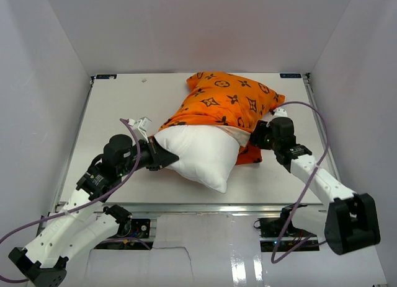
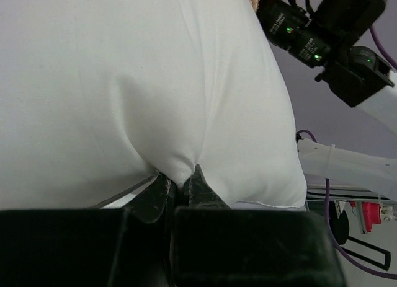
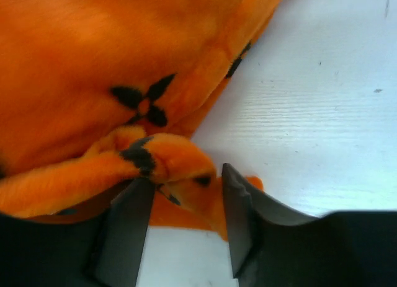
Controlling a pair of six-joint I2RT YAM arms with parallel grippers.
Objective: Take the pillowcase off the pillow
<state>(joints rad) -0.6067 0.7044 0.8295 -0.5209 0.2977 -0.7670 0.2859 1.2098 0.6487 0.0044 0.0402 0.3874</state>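
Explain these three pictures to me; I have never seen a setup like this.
Two white and black robot arms are bolted at a table's near edge. The overhead picture looks down on both. On the pale grey table lies a puffy white stuffed pillow, half out of its bright orange fabric pillowcase with dark motifs. The other two pictures come from cameras on each wrist. The left tool is shut, pinching the pillow's fabric. The right tool stands open around a bunched fold of pillowcase, not squeezing it.
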